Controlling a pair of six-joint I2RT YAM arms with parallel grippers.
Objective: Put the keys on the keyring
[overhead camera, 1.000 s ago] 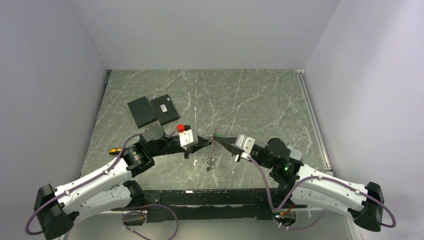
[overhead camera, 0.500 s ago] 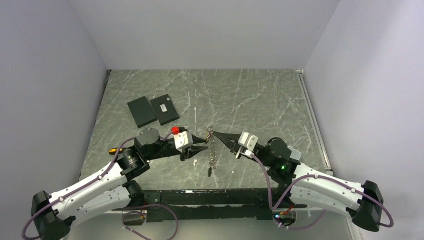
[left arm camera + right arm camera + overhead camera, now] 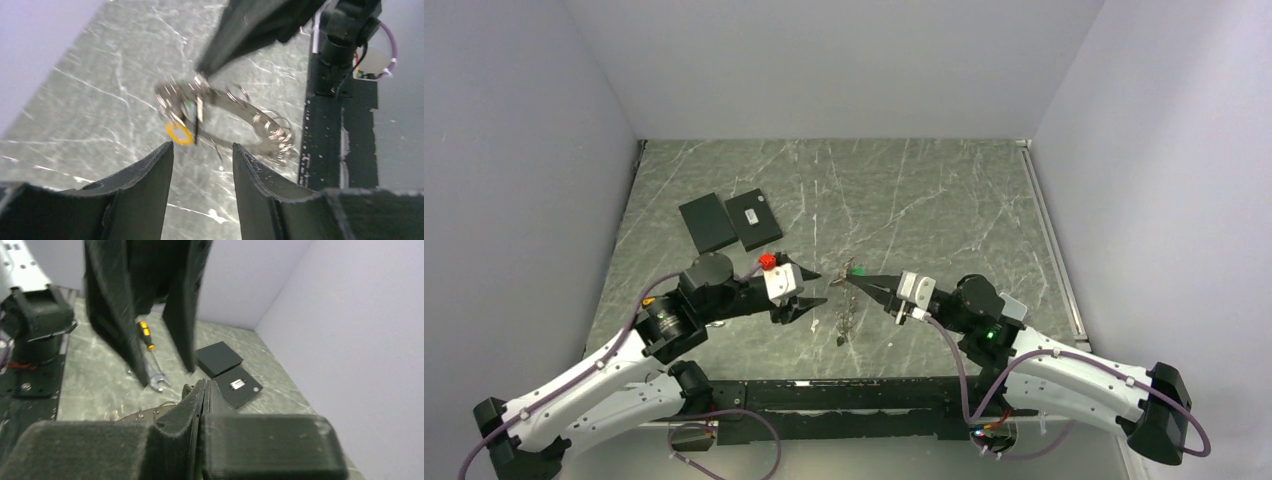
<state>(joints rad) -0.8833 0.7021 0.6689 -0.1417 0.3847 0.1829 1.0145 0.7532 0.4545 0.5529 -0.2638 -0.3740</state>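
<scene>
Pinches keyring (image 3: 848, 300) in closed right gripper (image 3: 854, 277); holds left gripper (image 3: 812, 290) part-open, empty, at nine o'clock of it; label on black plate (image 3: 759, 226) unreadable.

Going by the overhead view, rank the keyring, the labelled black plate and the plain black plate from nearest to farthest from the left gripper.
Measured from the left gripper:
1. keyring, just to its right.
2. labelled black plate, farther back and to the left.
3. plain black plate, farther left still.
</scene>
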